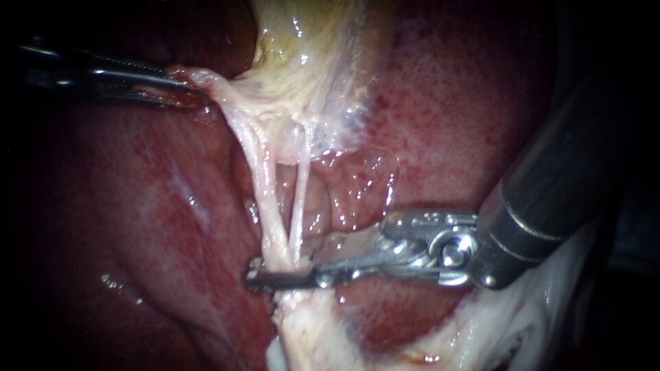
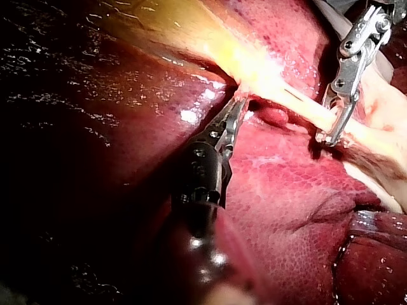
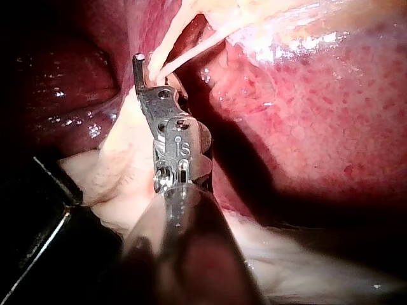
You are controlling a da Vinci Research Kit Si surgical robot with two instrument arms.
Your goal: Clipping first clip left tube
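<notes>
Jaws of your right instrument [image 1: 268, 273] stand slightly open, with a narrow gap between them, and they reach across the foot of two pale tubes. One jaw lies in front of the tubes and the other behind, so the tubes sit in the gap. No clip shows on either tube.

The left tube [image 1: 260, 178], the thicker one and the one to clip, runs down from the gallbladder [image 1: 309, 48] to these jaws. The right tube [image 1: 301, 192], thinner, runs just beside it and meets it at the jaws. It is unclear whether one tube or both lie in the gap.

Jaws of your left instrument [image 1: 180, 86] are closed on pale tissue [image 1: 203, 81] at the gallbladder's lower end. They draw it leftward, and both tubes are stretched taut. Dark red liver [image 1: 481, 124] lies behind and around all of this.

To do this step well, first confirm that only the left tube lies between the jaws. That probably means easing the thin right tube out. Set the jaws square across the tube, with the tip showing past its far edge, so the clip spans its full width. Hold the left pull steady and close slowly. The likely faults are catching both tubes or pinching the liver behind.
</notes>
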